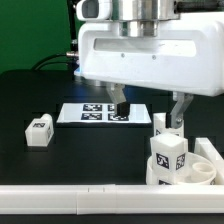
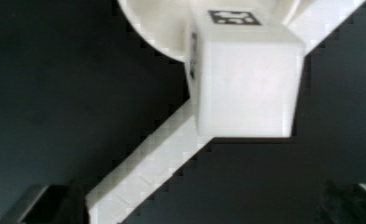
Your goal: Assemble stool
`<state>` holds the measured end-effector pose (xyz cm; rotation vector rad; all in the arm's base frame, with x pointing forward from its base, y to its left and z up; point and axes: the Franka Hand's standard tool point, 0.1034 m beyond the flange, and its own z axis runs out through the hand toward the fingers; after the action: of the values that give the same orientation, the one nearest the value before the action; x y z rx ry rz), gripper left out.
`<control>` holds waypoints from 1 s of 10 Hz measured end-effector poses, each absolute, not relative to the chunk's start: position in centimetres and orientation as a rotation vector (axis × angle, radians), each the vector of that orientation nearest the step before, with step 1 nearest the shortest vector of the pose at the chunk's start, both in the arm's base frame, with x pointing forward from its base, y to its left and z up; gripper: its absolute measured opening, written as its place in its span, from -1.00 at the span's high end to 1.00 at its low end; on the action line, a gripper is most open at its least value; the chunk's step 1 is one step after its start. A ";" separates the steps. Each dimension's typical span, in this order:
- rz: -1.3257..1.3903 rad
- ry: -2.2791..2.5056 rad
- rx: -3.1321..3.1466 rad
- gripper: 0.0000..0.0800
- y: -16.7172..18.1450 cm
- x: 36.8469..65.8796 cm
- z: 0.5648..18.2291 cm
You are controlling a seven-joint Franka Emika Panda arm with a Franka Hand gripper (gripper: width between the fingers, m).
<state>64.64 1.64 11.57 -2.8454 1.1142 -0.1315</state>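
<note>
Exterior view. You have the seat point(image 1: 185, 168) at the view's lower right, against the rail point(image 1: 80, 198). One leg point(image 1: 168, 152) stands upright in the seat; a second leg point(image 1: 161, 123) shows just behind it, its seating unclear to you. A loose leg point(image 1: 38, 131) lies well apart from the seat, toward the view's left. The marker board point(image 1: 104, 113) lies flat behind the seat, toward the view's left. The gripper point(image 1: 148, 106) hangs above and just behind the seat, fingers apart, holding nothing.

Wrist view. You see the seat point(image 2: 171, 30) as a white disc edge with a leg point(image 2: 247, 85) rising from it toward the camera, long axis along the line of sight, tags on its sides. The rail point(image 2: 153, 165) runs diagonally past it. Both fingertips point(image 2: 48, 203) show dark, spread wide, with no part between them.

Judgement: the standing leg lies nearly straight below the gripper; the loose leg is far off.
</note>
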 end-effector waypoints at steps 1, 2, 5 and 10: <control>-0.121 1.005 -2.888 -0.62 0.6 63.7 11.6; -0.114 0.797 -2.962 -0.62 -0.6 62.7 11.6; -0.127 0.465 -3.044 -0.62 -1.7 62.0 11.3; -0.055 -0.091 -3.103 -0.62 -7.9 59.3 8.4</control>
<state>59.31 -7.91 8.44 -3.1027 -0.0906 -0.0551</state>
